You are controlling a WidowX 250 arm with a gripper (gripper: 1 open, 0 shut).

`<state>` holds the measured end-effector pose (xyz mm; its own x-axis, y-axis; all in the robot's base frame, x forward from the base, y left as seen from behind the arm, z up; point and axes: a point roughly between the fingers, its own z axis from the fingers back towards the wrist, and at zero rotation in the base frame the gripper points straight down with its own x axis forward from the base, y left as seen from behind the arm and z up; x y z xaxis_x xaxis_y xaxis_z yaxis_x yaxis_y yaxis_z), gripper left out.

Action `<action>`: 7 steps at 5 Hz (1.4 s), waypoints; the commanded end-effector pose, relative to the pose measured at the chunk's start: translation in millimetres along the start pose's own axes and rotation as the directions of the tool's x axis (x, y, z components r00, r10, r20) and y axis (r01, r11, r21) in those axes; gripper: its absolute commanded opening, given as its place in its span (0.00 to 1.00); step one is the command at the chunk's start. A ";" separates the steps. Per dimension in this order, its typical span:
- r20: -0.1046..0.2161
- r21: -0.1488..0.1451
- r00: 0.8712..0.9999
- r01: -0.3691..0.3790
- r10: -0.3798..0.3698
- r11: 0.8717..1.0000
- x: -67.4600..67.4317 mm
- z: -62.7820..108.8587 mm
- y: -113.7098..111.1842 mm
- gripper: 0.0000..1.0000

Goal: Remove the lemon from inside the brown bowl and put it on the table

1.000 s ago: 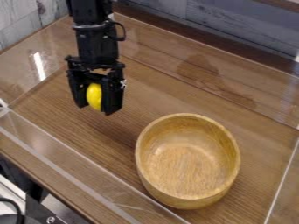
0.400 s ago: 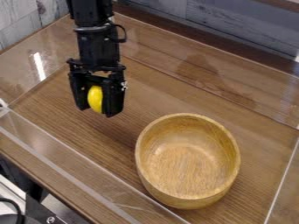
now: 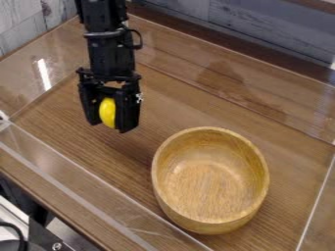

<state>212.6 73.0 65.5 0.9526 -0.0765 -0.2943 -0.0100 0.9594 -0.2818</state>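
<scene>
Black gripper (image 3: 108, 114) points straight down, clamped on the small bright yellow lemon (image 3: 106, 111), left of the large round light-brown wooden bowl (image 3: 211, 179) (well apart), over the brown wood-grain table (image 3: 236, 93).

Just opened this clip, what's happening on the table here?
A single robot arm's black tool is shut on a small bright yellow lemon, holding it low over the brown wood-grain table, to the left of the large round light-brown wooden bowl. The bowl is empty. The lemon is not yet released; whether it touches the tabletop is unclear.
</scene>
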 end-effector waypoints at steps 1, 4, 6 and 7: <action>0.035 0.018 0.999 0.019 -0.019 1.000 6.3 11.0 -0.7 1.00; 0.020 0.008 0.999 0.027 -0.027 1.000 7.3 6.9 -0.6 1.00; 0.009 0.003 0.999 0.033 -0.033 0.999 8.0 5.0 -0.6 1.00; 0.004 0.001 0.999 0.035 -0.035 0.999 8.2 4.0 -0.6 1.00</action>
<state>213.3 70.7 58.3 0.9424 -0.0993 -0.3194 -0.0024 0.9529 -0.3033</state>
